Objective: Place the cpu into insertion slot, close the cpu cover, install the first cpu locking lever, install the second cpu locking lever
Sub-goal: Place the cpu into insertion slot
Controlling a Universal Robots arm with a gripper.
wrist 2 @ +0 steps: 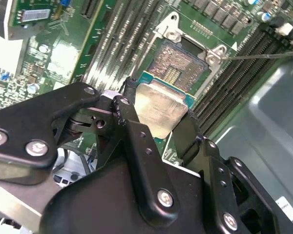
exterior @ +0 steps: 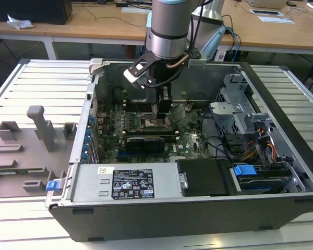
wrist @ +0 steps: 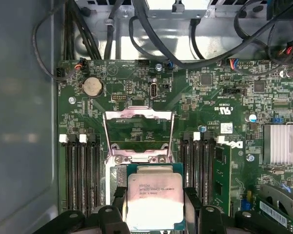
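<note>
My gripper (wrist 2: 158, 122) is shut on the cpu (wrist 2: 161, 109), a flat square chip with a silvery top, one black finger (wrist 2: 129, 117) on each of two opposite edges. In the first wrist view the cpu (wrist: 154, 195) hangs between the fingers (wrist: 119, 195), over one edge of the insertion slot (wrist 2: 178, 66), whose gold contacts lie bare beyond the chip. The cpu cover (wrist: 138, 115) stands swung open past the socket. A thin metal lever (wrist 2: 263, 55) sticks out sideways from the socket frame. In the exterior view the gripper (exterior: 164, 112) is down inside the open computer case.
Black memory slots (wrist: 80, 170) run along both sides of the socket. A finned heatsink (wrist: 282, 144), a coin battery (wrist: 93, 87) and cable bundles (wrist: 151, 29) sit on the board. The power supply (exterior: 128, 182) and drive cage (exterior: 240, 109) crowd the case. A grey fixture (exterior: 36, 130) lies outside.
</note>
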